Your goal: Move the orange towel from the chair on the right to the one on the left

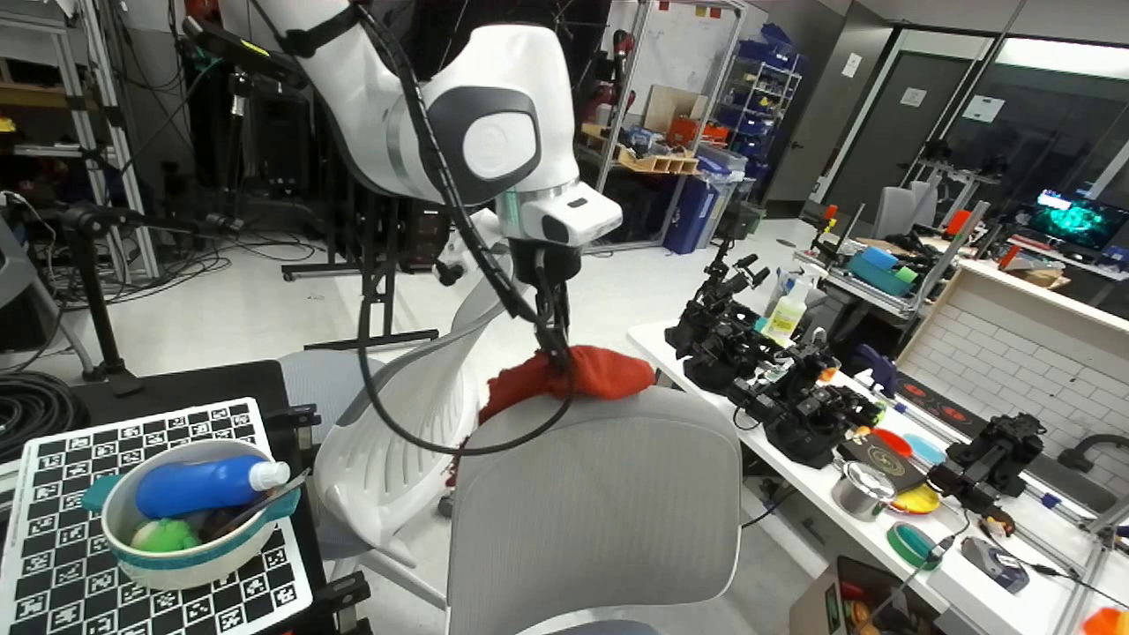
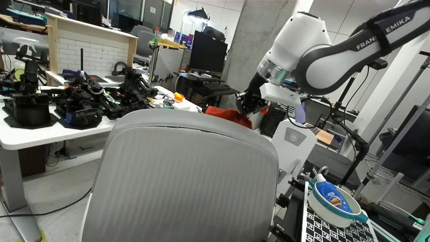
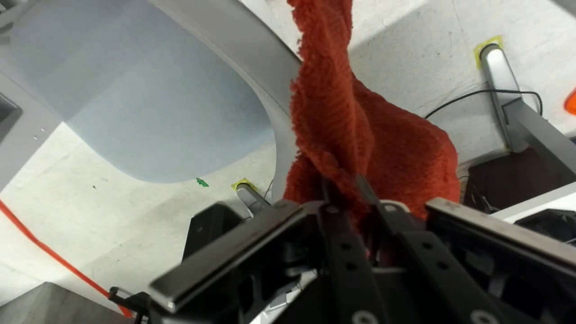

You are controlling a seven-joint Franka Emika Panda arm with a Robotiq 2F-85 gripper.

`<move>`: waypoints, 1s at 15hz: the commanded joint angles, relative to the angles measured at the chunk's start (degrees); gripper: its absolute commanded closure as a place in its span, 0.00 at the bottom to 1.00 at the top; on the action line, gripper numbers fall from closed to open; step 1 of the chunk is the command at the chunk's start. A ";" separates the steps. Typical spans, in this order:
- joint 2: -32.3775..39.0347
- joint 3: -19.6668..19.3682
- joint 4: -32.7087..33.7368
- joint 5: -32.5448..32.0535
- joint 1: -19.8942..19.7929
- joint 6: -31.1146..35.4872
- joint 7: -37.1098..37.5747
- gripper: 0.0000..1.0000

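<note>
Calling this placing: gripper [image 3: 346, 186] nearly closed, pinching the orange towel [image 1: 613, 372] near the top edge of the grey mesh chair [image 1: 600, 494], contact unclear. Next I'd lower the towel, then release it over the grey chair, likely the target.

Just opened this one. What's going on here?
A robot arm has its gripper shut on a fold of the orange towel. In an exterior view, the towel shows just past the top edge of the nearer gray chair, with its ragged end hanging lower behind the backrest; whether it touches that chair is hard to tell. Another chair stands to the left in that view. The towel is not yet released onto either one.
</note>
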 commanded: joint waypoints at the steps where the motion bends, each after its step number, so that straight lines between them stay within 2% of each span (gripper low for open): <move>1: -5.17 -0.95 -7.69 -3.91 -1.46 4.08 4.88 0.97; 4: -5.33 -0.67 -6.23 -2.84 -4.32 4.15 4.13 0.97; 9: -2.62 -0.12 0.79 -0.62 -8.10 3.13 1.60 0.97; 15: 4.78 -0.87 6.25 0.34 -9.05 3.75 -0.99 0.97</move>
